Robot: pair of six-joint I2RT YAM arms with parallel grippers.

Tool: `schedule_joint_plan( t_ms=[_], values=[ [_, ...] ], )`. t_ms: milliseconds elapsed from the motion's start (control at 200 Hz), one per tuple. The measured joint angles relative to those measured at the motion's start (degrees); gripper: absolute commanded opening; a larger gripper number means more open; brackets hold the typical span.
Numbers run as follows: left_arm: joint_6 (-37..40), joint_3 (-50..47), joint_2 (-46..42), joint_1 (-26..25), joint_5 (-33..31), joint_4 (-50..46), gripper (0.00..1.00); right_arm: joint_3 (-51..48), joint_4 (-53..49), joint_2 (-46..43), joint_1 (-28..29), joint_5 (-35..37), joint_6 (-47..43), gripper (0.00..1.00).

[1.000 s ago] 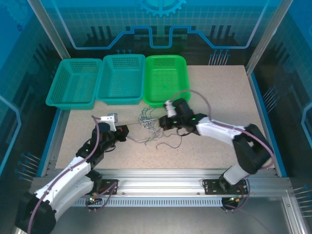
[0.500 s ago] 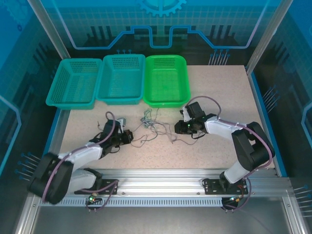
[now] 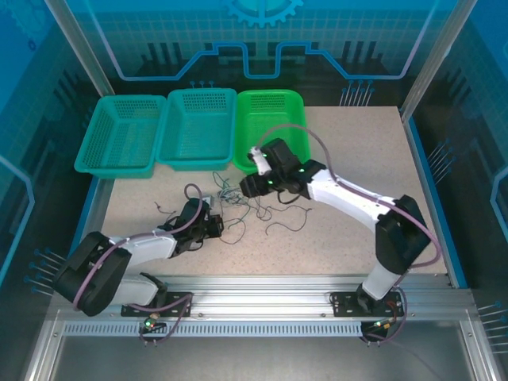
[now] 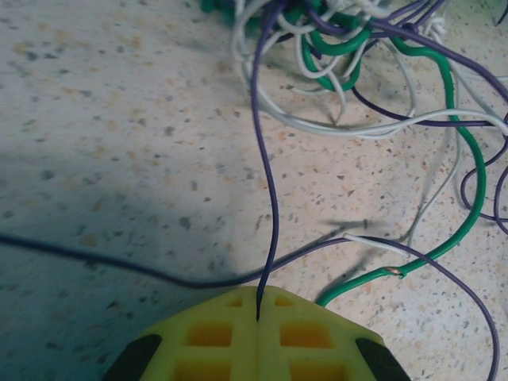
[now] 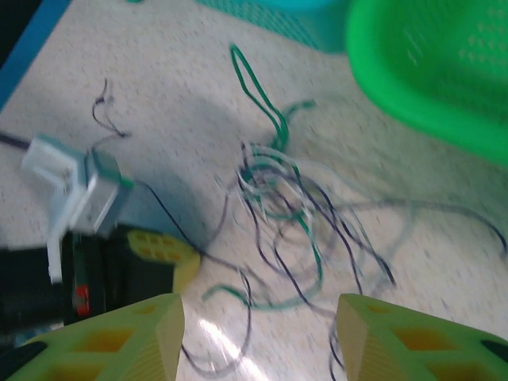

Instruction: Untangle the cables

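Note:
The cables point(image 3: 236, 203) lie as a loose tangle of dark purple, white and green wires on the speckled table, in front of the green basket. My left gripper point(image 3: 213, 225) rests low at the tangle's left side. In the left wrist view its yellow fingers point(image 4: 214, 333) are shut on a dark purple cable point(image 4: 264, 159) that runs up into the tangle point(image 4: 333, 48). My right gripper point(image 3: 248, 187) hovers over the tangle. Its jaws point(image 5: 258, 311) stand open and hold nothing, with the cables point(image 5: 286, 206) on the table below them.
Two teal baskets point(image 3: 119, 143) point(image 3: 198, 127) and a green basket point(image 3: 270, 127) line the back of the table. Loose dark wire ends lie at the right point(image 3: 284, 224) and left point(image 3: 163, 209) of the tangle. A green cable point(image 4: 456, 159) curves past the left fingers.
The right gripper has opened and swung left, from the tangle's right side to above it. The left gripper, still shut, has moved right toward the tangle.

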Motion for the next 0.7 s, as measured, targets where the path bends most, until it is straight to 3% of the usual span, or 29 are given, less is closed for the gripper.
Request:
schedule_joint_plan(
  t_ms=[330,450,520,625,695],
  values=[
    [-0.4,-2.1,-9.9,0.0,-4.7,-5.4,0.00,14.4,3.2,21.0,6.8,11.3,-0.2,0.58],
    [-0.4,-2.4,-11.0,0.0,-5.4,-6.2,0.00,18.7,3.3,26.5,6.7,14.3,-2.1,0.68],
    [-0.4,-2.8,-11.4,0.0,-5.5,-6.3,0.00,20.4,3.3,28.5,6.8,15.8,-3.2,0.69],
    [-0.4,-3.1,-12.0,0.0,-5.7,-6.7,0.00,24.0,3.1,31.8,6.7,16.4,-3.9,0.64],
    [-0.4,-3.2,-12.2,0.0,-6.0,-6.8,0.00,26.4,3.1,33.9,6.7,16.3,-4.2,0.54]
  ],
)
